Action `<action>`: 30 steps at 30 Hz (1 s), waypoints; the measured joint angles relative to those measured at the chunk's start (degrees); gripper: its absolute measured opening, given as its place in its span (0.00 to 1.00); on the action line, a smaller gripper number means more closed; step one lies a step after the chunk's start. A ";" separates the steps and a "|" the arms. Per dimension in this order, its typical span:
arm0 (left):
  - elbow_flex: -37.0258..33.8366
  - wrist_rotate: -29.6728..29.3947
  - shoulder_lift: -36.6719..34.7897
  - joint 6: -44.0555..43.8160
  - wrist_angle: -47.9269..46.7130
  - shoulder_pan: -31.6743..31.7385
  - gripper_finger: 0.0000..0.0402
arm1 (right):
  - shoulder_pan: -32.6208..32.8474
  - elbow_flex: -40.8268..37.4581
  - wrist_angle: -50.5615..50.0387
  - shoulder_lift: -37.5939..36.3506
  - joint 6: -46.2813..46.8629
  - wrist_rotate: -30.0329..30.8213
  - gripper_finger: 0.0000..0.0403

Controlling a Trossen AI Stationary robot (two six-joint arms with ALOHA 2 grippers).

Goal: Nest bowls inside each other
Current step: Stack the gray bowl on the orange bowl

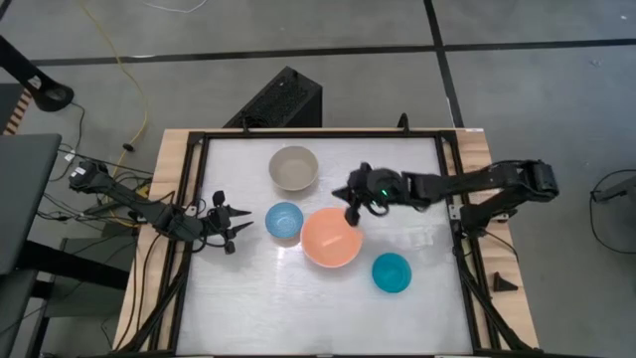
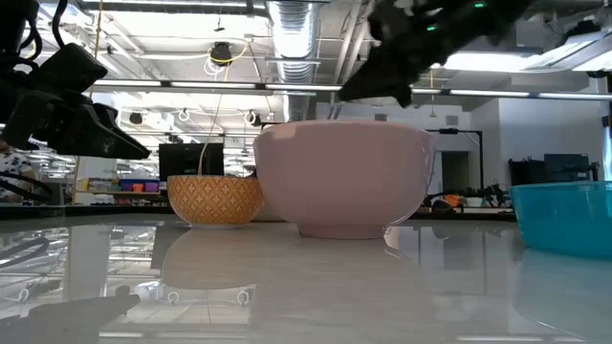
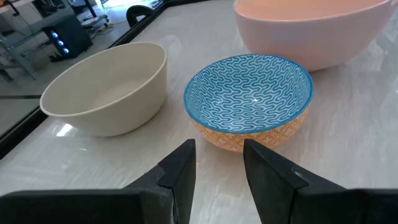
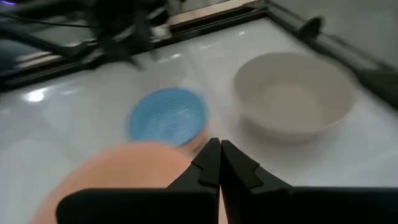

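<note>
Four bowls stand on their bases on the white table. The grey-beige bowl (image 1: 293, 167) is farthest back. The small blue-patterned bowl (image 1: 284, 221), orange outside (image 2: 215, 199), is left of the salmon-orange bowl (image 1: 330, 238). The teal bowl (image 1: 391, 271) is at the near right. My right gripper (image 1: 353, 213) is shut and hangs just above the salmon bowl's far rim (image 4: 143, 152); in the low view its fingers (image 2: 378, 86) stand clear of that rim. My left gripper (image 3: 219, 149) is open, low and level, left of the blue-patterned bowl (image 3: 249, 99), with nothing between its fingers.
Black frame rails (image 1: 452, 219) run along the table's edges, and wooden strips lie outside them. A black box (image 1: 283, 99) stands beyond the far edge. Cables trail at the left, past the left arm (image 1: 129, 199).
</note>
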 joint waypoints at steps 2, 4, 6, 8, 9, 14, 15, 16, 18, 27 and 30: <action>0.00 0.02 0.00 0.00 0.00 -0.01 0.31 | -2.71 4.68 -1.80 3.45 -2.54 -1.43 0.10; 0.00 -0.01 0.00 0.00 0.00 0.00 0.31 | -4.96 10.07 -5.26 7.67 -5.30 -3.29 0.12; 0.00 0.04 0.00 0.00 0.00 0.01 0.31 | -6.82 16.14 -10.00 12.22 -9.46 -5.81 0.16; 0.00 -0.01 0.00 0.00 -0.01 0.00 0.31 | -8.25 22.21 -15.29 17.00 -13.21 -8.07 0.20; 0.00 0.05 0.00 0.00 0.00 0.01 0.31 | -8.80 25.04 -17.67 19.19 -15.11 -9.87 0.22; 0.00 0.11 0.00 0.00 0.00 -0.01 0.31 | -10.24 37.95 -28.49 28.68 -23.08 -15.08 0.40; 0.00 0.09 0.00 0.00 -0.01 0.00 0.31 | -10.24 39.89 -30.35 30.22 -25.03 -15.00 0.44; 0.00 0.09 0.00 0.00 -0.02 0.00 0.31 | -10.24 41.85 -32.09 31.93 -27.09 -14.74 0.48; 0.00 0.07 0.00 0.00 0.00 0.01 0.31 | -10.24 45.10 -35.21 34.88 -30.23 -14.48 0.55; 0.00 0.04 0.00 0.00 0.00 -0.01 0.31 | -10.24 52.38 -40.23 44.87 -38.50 -8.48 0.66; 0.00 0.02 0.00 0.00 0.00 0.01 0.31 | -10.28 52.73 -40.18 46.44 -39.97 -7.14 0.66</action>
